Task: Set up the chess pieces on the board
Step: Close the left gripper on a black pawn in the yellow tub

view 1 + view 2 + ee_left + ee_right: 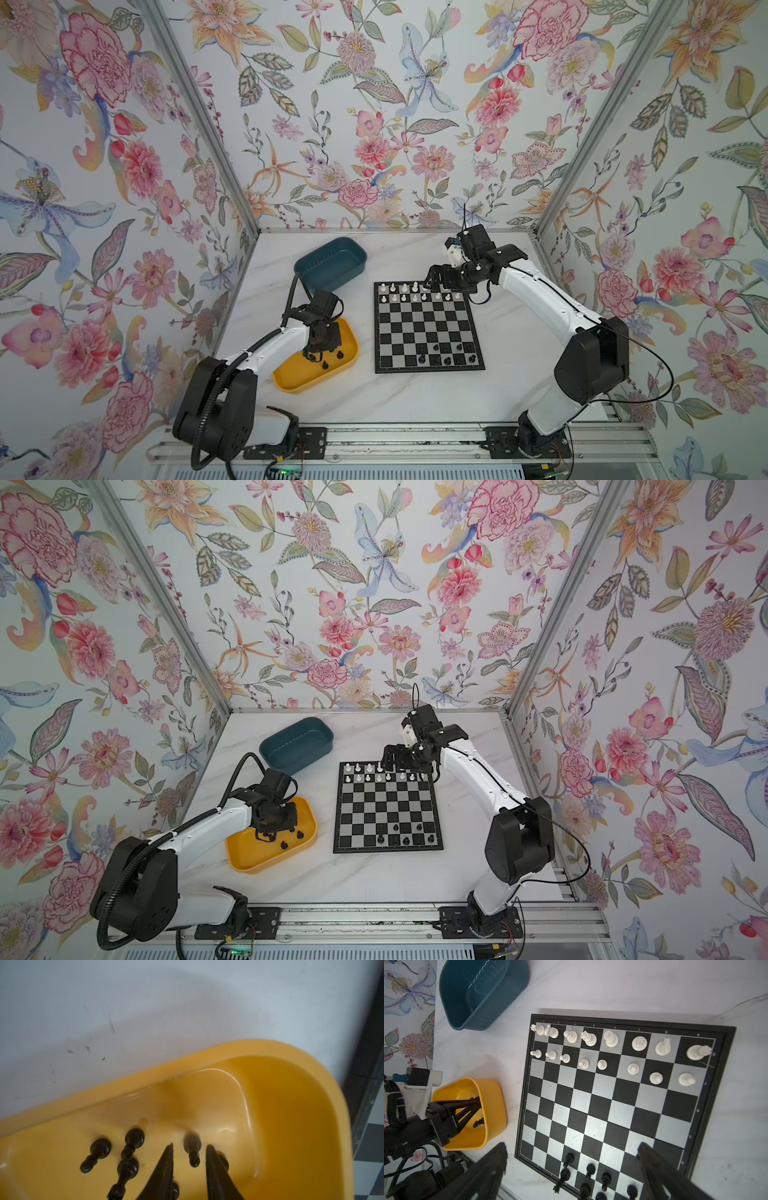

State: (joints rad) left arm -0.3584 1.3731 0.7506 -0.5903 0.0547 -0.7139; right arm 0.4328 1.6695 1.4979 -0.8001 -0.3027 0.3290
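The board [428, 328] [386, 808] [591, 1105] lies flat on the table. White chess pieces [415, 291] [378, 772] [610, 1039] fill its two far rows. Several black pieces [446, 353] [405, 833] [589, 1169] stand on its near rows. My left gripper [314, 356] [268, 836] [190, 1144] reaches down into the yellow tray [291, 384] [249, 1045]. Its jaws stand narrowly apart on either side of a standing black pawn [194, 1159], with gaps showing. My right gripper [432, 278] [388, 758] [572, 1145] hovers wide open and empty over the board's far edge.
Several more black pieces [97, 1150] [325, 365] stand upright in the yellow tray. An empty teal tray [332, 259] [297, 739] [477, 991] stands at the back left, beyond the yellow one. Flowered walls close in the table on three sides.
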